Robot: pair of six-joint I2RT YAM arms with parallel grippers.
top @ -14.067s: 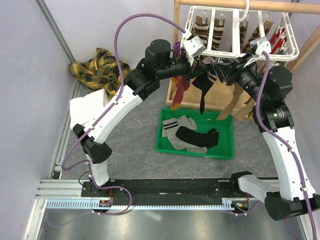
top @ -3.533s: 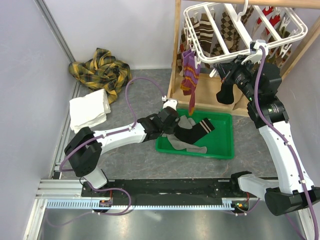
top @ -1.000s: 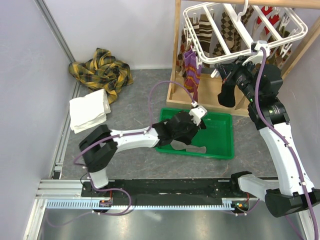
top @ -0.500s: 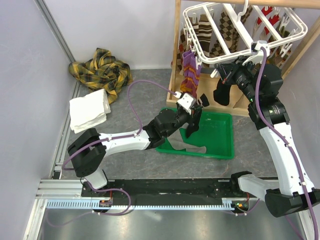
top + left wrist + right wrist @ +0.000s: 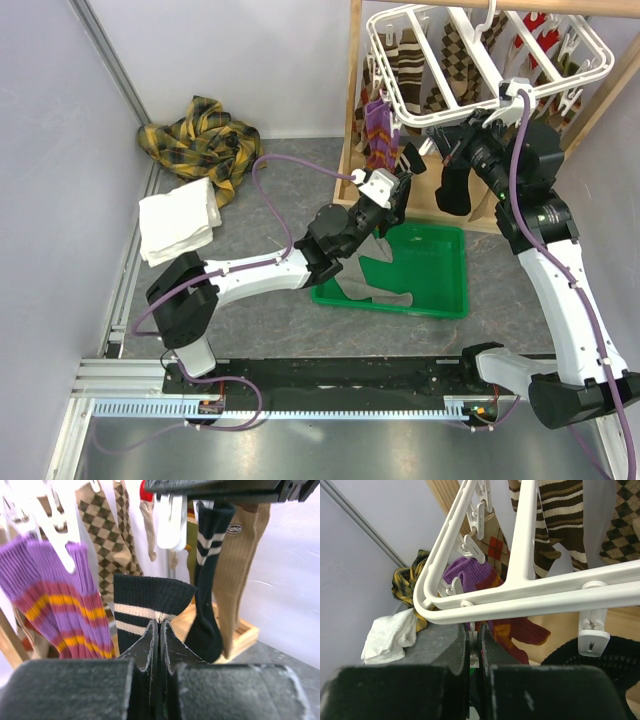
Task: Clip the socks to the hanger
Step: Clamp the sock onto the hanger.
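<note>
My left gripper [image 5: 402, 178] [image 5: 159, 622] is shut on the cuff of a black sock with cream stripes [image 5: 147, 602], held up beside the purple striped sock [image 5: 380, 130] [image 5: 52, 605] that hangs from the white hanger [image 5: 470, 60]. My right gripper [image 5: 452, 148] [image 5: 474, 630] is shut on a white clip [image 5: 479, 625] under the hanger's corner bar [image 5: 530, 597]. Another black sock [image 5: 450, 190] [image 5: 207, 585] dangles just below it. A grey sock [image 5: 375, 295] lies in the green tray [image 5: 445, 290].
The hanger hangs on a wooden frame [image 5: 352, 100] with several patterned and tan socks clipped on it. A yellow plaid cloth [image 5: 200, 140] and a folded white towel [image 5: 180, 222] lie at the left. Purple walls close in left and back.
My left gripper has lifted the black striped sock out of the green tray and carried it up and right toward the hanger. The right gripper has shut on its clip.
</note>
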